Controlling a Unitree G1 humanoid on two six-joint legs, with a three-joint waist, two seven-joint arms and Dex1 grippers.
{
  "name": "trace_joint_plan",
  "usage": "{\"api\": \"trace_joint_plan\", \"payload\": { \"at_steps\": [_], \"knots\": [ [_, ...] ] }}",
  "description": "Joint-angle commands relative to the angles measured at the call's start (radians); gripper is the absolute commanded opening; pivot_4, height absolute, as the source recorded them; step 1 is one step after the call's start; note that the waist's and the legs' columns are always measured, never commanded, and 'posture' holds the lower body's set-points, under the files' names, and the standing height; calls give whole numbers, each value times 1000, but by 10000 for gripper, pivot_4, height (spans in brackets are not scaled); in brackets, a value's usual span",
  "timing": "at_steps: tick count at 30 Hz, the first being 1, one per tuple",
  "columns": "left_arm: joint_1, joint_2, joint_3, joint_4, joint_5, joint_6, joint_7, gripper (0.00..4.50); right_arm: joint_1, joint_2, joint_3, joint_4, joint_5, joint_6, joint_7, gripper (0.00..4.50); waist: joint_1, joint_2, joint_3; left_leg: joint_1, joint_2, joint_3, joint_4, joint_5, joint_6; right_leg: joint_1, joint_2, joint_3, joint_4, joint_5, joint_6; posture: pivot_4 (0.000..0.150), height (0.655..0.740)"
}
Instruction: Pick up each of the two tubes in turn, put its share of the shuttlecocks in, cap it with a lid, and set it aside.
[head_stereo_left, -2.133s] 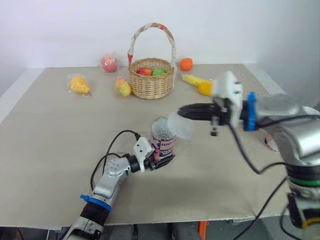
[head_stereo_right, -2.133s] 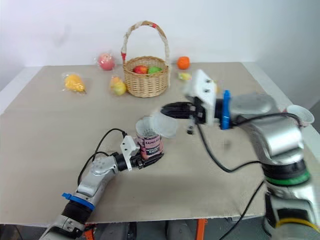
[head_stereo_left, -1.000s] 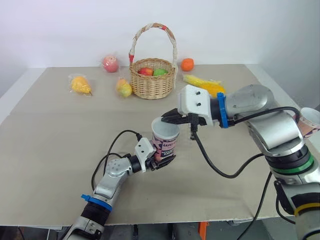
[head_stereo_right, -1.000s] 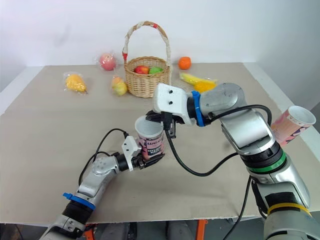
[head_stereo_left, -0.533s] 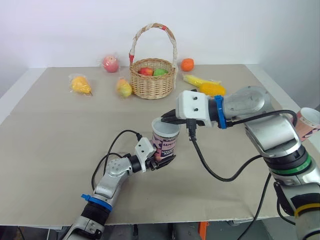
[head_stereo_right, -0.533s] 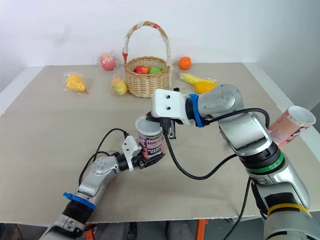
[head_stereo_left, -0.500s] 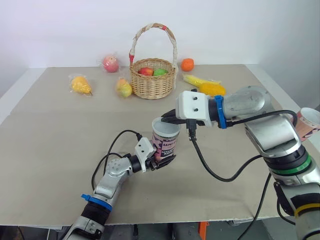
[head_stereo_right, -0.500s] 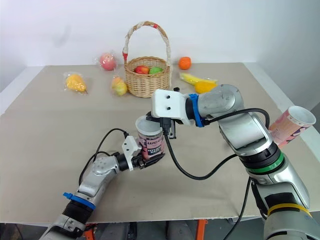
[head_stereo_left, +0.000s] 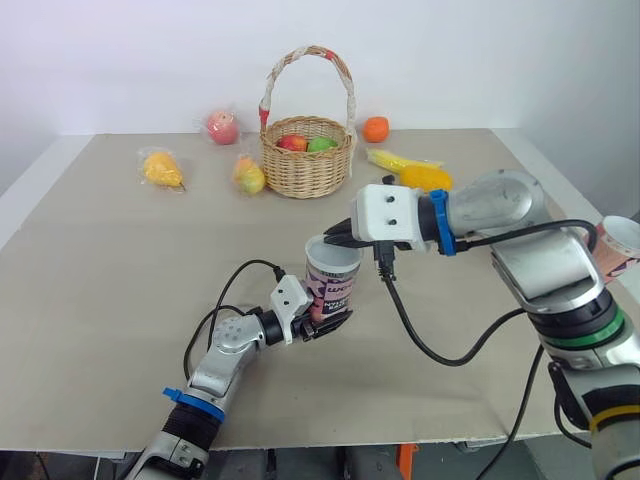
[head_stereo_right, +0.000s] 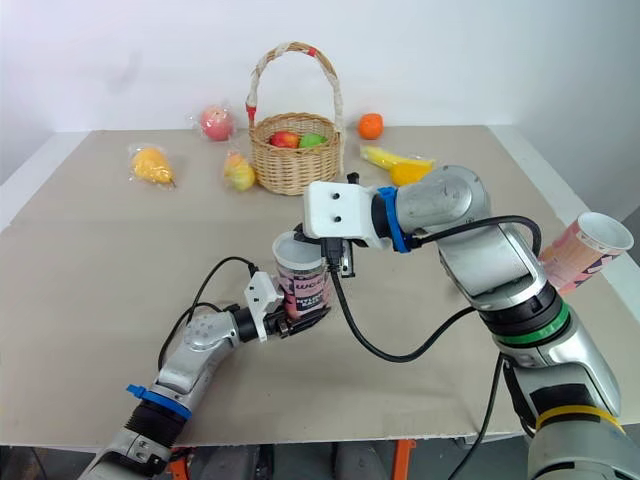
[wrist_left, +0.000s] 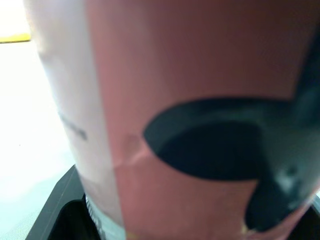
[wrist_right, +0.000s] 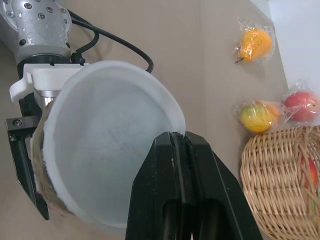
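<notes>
**Head views (L/R eye, one scene)**
- Flat beige table (head_stereo_left: 100, 290).
- Pink-and-white cardboard tube (head_stereo_left: 330, 290): upright, near centre of table. Left gripper (head_stereo_left: 326, 321) clamped round its lower part from the left, a black finger on either side.
- Translucent white plastic lid (head_stereo_left: 333, 252): lies over tube mouth. Whether it is seated flush, cannot tell.
- Right gripper (head_stereo_right: 298, 238): reaches in from the right at the lid's right-far rim.
- Second tube, pink w/ white rim (head_stereo_left: 614, 246): tilted, at far right edge of view, well apart from the first.
- Woven wicker basket w/ hoop handle (head_stereo_left: 305, 160): far centre, holds red and green fruit. Wrapped fruit lies on the table to its left and right.

**L wrist view**
- Tube wall close up: white band beside pink, w/ a dark blotch print.

**R wrist view**
- Right gripper's black fingers (wrist_right: 155, 190) pressed together, pinching the lid rim between the tips.
- Lid covers tube mouth; the left gripper's black fingers sit beside the tube below it.
- Wrapped fruit and basket edge beyond.
</notes>
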Motion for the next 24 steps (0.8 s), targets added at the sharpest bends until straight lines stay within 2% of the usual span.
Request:
{"api": "trace_joint_plan", "payload": {
  "at_steps": [1, 24],
  "knots": [
    [22, 9, -16, 60, 18, 26, -4, 30311, -32, -14, -29, -4, -10, 4, 6, 1391, 0, 0, 0, 0, 0, 0, 0, 0, 0, 0, 0, 0, 0, 0, 0, 1500, 7400],
    [19, 10, -19, 60, 22, 27, -8, 30311, -3, 56, 10, -43, 5, 45, -2, 1391, 0, 0, 0, -1, 0, 0, -7, 1, 2, 0, -8, -7, -3, -1, -1, 1500, 7400]
  ]
}}
